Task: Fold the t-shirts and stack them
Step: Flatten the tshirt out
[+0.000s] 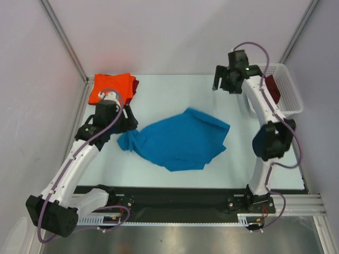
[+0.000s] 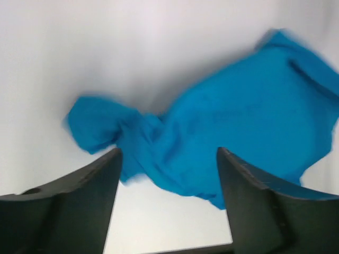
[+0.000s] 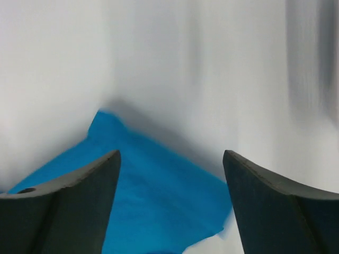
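Note:
A bright blue t-shirt [image 1: 180,140] lies crumpled in the middle of the table, one bunched end pointing left. It also fills the left wrist view [image 2: 238,116] and the lower part of the right wrist view [image 3: 153,201]. My left gripper [image 1: 128,117] hovers open high above the shirt's left end [image 2: 168,151], holding nothing. My right gripper [image 1: 218,80] is open too [image 3: 170,153], raised beyond the shirt's far right corner. A folded orange t-shirt [image 1: 108,87] rests at the far left on top of a dark maroon one [image 1: 135,84].
A white lattice basket [image 1: 288,79] stands at the far right with a dark maroon shirt [image 1: 272,89] inside it. White walls close the table on the left, back and right. A black rail [image 1: 175,198] runs along the near edge.

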Action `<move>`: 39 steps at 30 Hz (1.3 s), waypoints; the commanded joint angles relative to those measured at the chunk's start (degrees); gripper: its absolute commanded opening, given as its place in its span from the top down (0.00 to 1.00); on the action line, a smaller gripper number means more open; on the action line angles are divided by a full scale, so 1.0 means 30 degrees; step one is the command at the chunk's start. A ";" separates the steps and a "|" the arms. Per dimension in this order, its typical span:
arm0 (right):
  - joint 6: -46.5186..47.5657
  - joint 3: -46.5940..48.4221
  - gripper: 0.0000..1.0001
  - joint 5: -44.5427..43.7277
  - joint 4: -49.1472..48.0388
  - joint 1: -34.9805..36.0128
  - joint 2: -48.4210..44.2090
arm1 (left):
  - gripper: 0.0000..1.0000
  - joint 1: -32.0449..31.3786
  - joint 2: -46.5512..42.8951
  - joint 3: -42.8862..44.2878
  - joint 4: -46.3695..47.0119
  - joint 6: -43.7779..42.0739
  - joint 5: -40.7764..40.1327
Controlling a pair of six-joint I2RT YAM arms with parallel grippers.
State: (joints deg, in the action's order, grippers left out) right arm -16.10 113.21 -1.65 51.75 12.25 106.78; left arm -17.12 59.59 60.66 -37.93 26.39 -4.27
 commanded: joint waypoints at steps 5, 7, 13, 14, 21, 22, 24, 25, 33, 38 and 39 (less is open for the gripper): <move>0.1115 0.0593 0.14 -0.1526 0.1940 0.1011 0.0739 | 0.11 -0.0122 -0.1933 -0.0946 -0.1411 0.0842 -0.1003; 0.1642 -0.0844 0.21 -0.2261 0.2028 0.2124 -0.1099 | 0.11 -0.0092 -0.2197 -0.0506 -0.2496 0.0987 -0.1561; 0.0886 -0.8665 0.53 -0.2556 0.1182 0.6684 -0.6319 | 0.20 0.0638 -0.2724 -0.1380 -0.5051 0.2920 -0.1595; 0.0535 -0.9428 0.59 -0.2207 0.0918 0.7249 -0.7516 | 0.21 0.0959 -0.3045 -0.1760 -0.4935 0.3066 -0.1390; -0.2717 -1.6343 0.36 0.2186 -0.1573 1.0447 -1.0337 | 0.25 0.2104 -0.3575 -0.3725 -0.4027 0.3331 0.0017; -0.2952 -1.7451 0.36 0.2046 -0.1952 1.0535 -1.0427 | 0.25 0.2134 -0.3517 -0.3785 -0.3997 0.3389 0.0163; -0.3537 -1.8133 0.36 0.1230 -0.2102 1.0565 -1.0342 | 0.27 0.2105 -0.3371 -0.3844 -0.4054 0.3653 0.0252; -0.3598 -1.8542 0.35 0.1079 -0.1986 1.0565 -1.0253 | 0.30 0.2134 -0.3370 -0.3844 -0.4113 0.3712 0.0397; -0.5208 -2.1358 0.44 0.0815 -0.5205 1.0652 -0.9288 | 0.32 0.2105 -0.4278 -0.3698 -0.4520 0.3771 0.0458; -0.6964 -2.2118 0.48 0.0580 -0.5850 1.1208 -0.8580 | 0.32 0.2134 -0.4717 -0.3259 -0.5402 0.3771 0.0077; -0.7142 -2.2527 0.47 0.0057 -0.6258 1.1499 -0.8698 | 0.32 0.2134 -0.5008 -0.3113 -0.5577 0.3742 -0.0039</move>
State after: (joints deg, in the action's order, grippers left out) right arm -33.12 47.33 0.86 37.36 44.80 81.56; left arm -11.35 46.41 49.17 -52.75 36.67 -3.77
